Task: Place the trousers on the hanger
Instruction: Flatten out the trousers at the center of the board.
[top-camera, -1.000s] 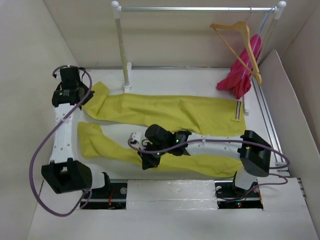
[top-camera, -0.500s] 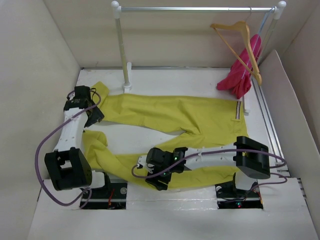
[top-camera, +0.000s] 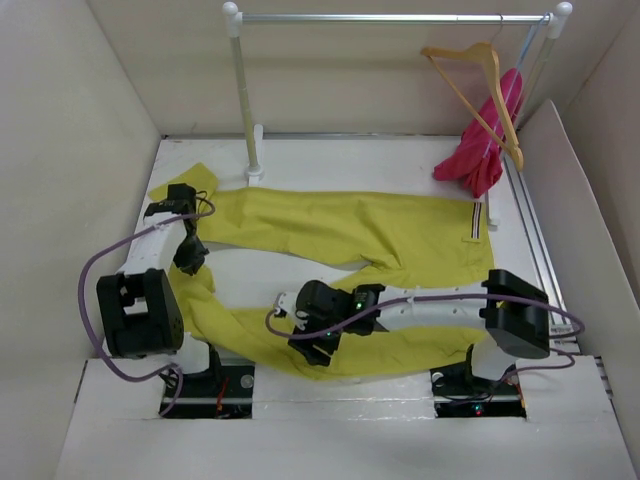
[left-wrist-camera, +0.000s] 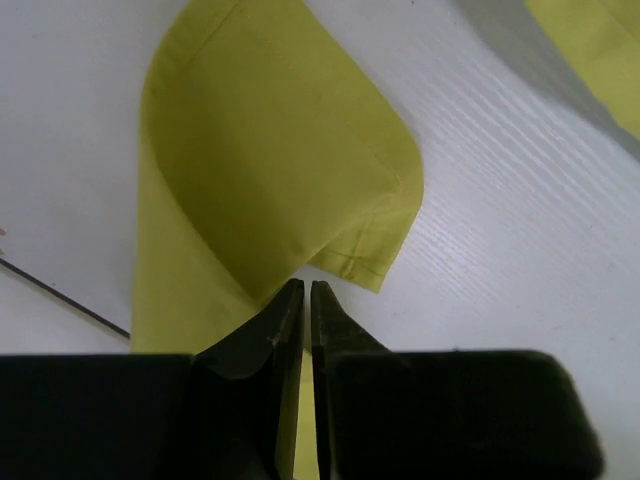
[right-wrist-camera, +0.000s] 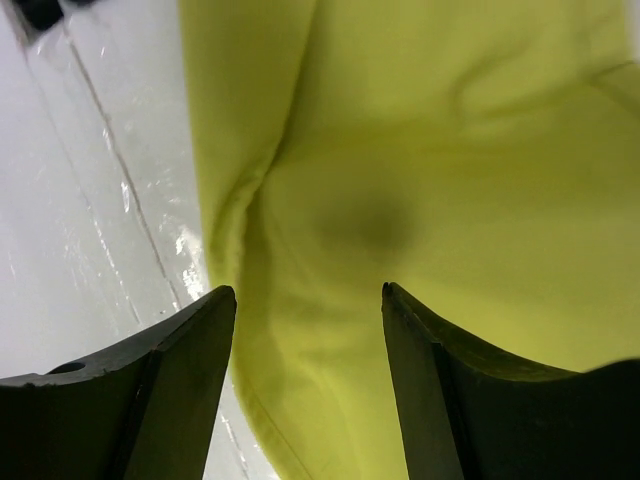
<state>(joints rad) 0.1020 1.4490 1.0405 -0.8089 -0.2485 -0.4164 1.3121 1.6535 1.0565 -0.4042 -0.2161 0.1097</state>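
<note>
The yellow-green trousers (top-camera: 340, 225) lie flat on the white table, waist to the right and both legs running left. My left gripper (top-camera: 190, 262) is at the cuff of the nearer leg. In the left wrist view it (left-wrist-camera: 301, 285) is shut on the trousers' (left-wrist-camera: 270, 150) curled hem, with cloth showing in the thin slit between the fingers. My right gripper (top-camera: 305, 350) hovers open over the middle of the nearer leg, close to its front edge. The cloth (right-wrist-camera: 420, 150) lies under and between its spread fingers (right-wrist-camera: 308, 290). The tan wooden hanger (top-camera: 480, 85) hangs on the rail at the back right.
A white-and-silver clothes rail (top-camera: 390, 17) spans the back, and its left post (top-camera: 245, 100) stands just behind the farther leg. A magenta-pink garment (top-camera: 485, 140) hangs beside the hanger. Beige walls close in both sides. A glossy strip (right-wrist-camera: 90, 180) edges the table front.
My left gripper came from the farther leg's cuff to the nearer leg's cuff, opened, then shut on it. My right gripper moved toward the front edge and opened.
</note>
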